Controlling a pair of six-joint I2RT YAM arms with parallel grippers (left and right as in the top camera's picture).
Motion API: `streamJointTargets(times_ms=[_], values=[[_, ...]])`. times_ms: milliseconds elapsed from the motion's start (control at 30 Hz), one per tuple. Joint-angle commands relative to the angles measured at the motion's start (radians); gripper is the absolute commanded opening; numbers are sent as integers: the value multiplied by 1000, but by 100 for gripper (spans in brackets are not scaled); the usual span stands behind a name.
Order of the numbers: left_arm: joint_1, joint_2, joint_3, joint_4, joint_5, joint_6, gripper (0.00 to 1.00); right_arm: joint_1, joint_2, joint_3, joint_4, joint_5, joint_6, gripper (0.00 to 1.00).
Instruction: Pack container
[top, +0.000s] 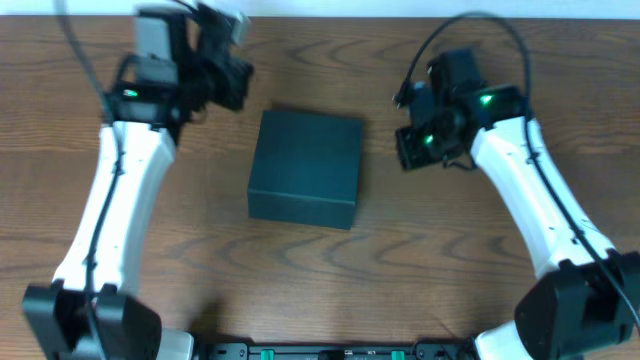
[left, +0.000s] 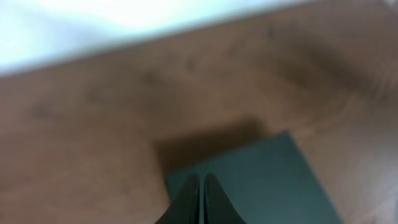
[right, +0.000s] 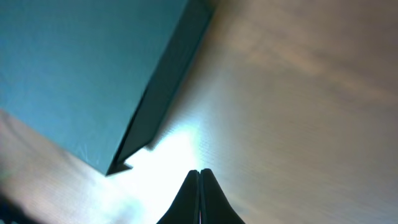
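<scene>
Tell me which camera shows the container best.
Overhead: it shows the whole container, lid closed, all four edges visible. The left wrist view catches only two blurred corners and the edge between them; the right wrist view shows part of the top and one side wall.

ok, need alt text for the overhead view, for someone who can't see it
A closed dark teal square box sits in the middle of a wood-grain table. Two white arms reach in from the near corners. The left tool, blurred, is by the box's far-left corner and the right tool is off its right side, neither touching it.
</scene>
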Motion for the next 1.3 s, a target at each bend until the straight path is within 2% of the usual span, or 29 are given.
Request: streamJointTargets(times_ms=[0, 200, 367, 533, 733, 900, 1100, 1267], values=[[-29, 34, -55, 15, -4, 14, 6, 53, -8, -93, 50, -117, 101, 2], [-35, 146, -56, -57, 185, 40, 6, 203, -8, -224, 174, -137, 217, 2], [-35, 180, -56, -130, 196, 138, 6, 309, -8, -285, 215, -128, 285, 2], [-35, 204, -57, -154, 194, 150, 6, 388, -8, -365, 359, -65, 396, 2], [-35, 207, -62, -154, 165, 153, 6, 396, -7, -423, 408, 146, 554, 2], [-40, 207, -106, -116, 163, 152, 6, 395, -6, -444, 472, 257, 571, 2], [-86, 207, -129, -94, 162, 149, 6, 378, -6, -444, 519, 258, 571, 2], [-127, 214, -129, -96, 154, 149, 6, 377, -6, -444, 508, 179, 566, 2]])
